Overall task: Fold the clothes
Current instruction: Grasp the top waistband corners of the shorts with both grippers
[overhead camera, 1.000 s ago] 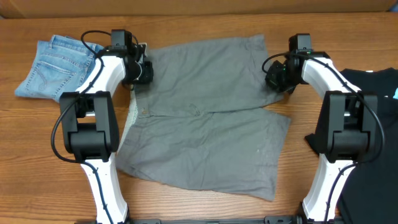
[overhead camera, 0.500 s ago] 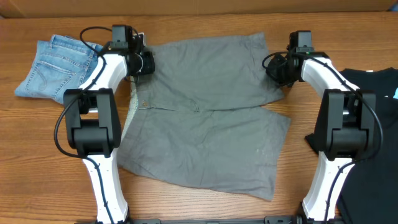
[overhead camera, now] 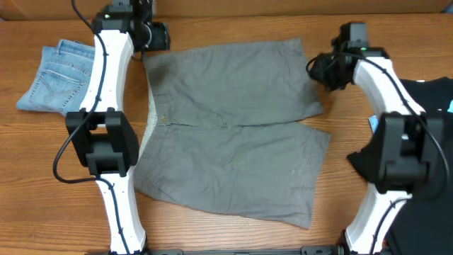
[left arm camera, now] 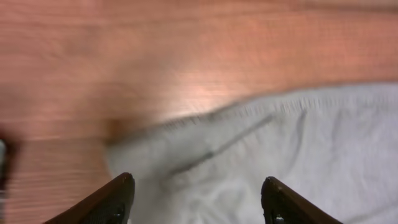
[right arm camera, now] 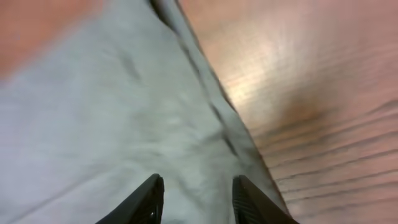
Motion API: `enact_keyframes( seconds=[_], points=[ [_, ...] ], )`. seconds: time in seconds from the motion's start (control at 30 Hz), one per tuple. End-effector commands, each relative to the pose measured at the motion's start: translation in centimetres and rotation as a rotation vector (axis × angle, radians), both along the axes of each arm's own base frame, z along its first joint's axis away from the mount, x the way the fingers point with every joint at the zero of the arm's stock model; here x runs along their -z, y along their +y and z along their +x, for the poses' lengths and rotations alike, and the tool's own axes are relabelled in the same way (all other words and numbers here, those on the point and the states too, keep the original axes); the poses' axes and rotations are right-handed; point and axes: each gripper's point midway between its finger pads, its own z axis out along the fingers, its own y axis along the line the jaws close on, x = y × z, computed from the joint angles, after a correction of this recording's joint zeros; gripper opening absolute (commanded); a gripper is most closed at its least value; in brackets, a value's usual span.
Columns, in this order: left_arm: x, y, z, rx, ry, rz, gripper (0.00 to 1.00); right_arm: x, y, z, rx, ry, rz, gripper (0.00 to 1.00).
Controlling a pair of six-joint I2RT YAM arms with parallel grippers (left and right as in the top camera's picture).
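Observation:
Large grey-green shorts lie spread flat across the middle of the table, waistband to the left. My left gripper hovers at their far left corner, jaws open, nothing between them; in the left wrist view the left gripper shows the shorts' corner below its fingers. My right gripper is at the far right hem, open; in the right wrist view the right gripper stands over the cloth just inside the hem.
Folded pale-blue denim shorts lie at the far left. A black garment with a light-blue patch lies at the right edge under the right arm. Bare wooden table shows along the front.
Both grippers have opened and let go of the shorts. The left arm has moved toward the table's far edge, the right gripper slightly rightward. The shorts' far leg now lies flat.

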Motion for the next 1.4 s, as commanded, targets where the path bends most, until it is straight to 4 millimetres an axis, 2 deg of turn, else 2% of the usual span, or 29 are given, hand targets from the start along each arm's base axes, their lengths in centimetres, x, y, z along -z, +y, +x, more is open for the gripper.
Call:
enact_keyframes(
  seconds=[0.0, 0.1, 0.2, 0.4, 0.7, 0.8, 0.97, 1.17, 1.27, 1.37],
  points=[
    [-0.1, 3.7, 0.6, -0.074, -0.02, 0.024, 0.67, -6.0, -0.3, 0.7, -0.007, -0.128, -0.017, 0.4],
    [1.6, 5.5, 1.0, -0.106, -0.004, -0.013, 0.66, -5.7, -0.3, -0.2, -0.007, -0.089, -0.015, 0.4],
    [3.7, 6.4, 1.1, -0.101, 0.022, -0.081, 0.63, -5.1, -0.3, -1.3, -0.007, -0.04, -0.014, 0.4],
    [7.7, 6.0, 1.8, -0.064, 0.047, -0.195, 0.62, -4.8, -0.2, -1.9, -0.008, -0.008, -0.012, 0.41],
    [12.3, 4.8, 2.0, -0.044, 0.094, -0.209, 0.62, -4.6, -0.2, -2.2, -0.009, 0.003, -0.012, 0.41],
    [12.6, 4.5, 2.2, -0.036, 0.093, -0.207, 0.54, -4.5, -0.2, -2.4, -0.009, 0.012, -0.012, 0.41],
    [12.5, 3.7, 2.3, 0.009, 0.077, -0.193, 0.32, -4.5, -0.1, -2.5, -0.009, 0.015, -0.012, 0.41],
    [12.6, 3.7, 1.7, 0.027, 0.098, -0.183, 0.09, -4.6, -0.2, -2.3, -0.008, 0.007, -0.013, 0.41],
    [12.0, 3.7, 1.7, 0.027, 0.093, -0.185, 0.04, -4.8, -0.2, -1.8, -0.008, -0.015, -0.014, 0.41],
    [10.7, 3.7, 1.9, 0.028, 0.076, -0.183, 0.04, -5.4, -0.3, -0.7, -0.007, -0.065, -0.017, 0.41]
  ],
)
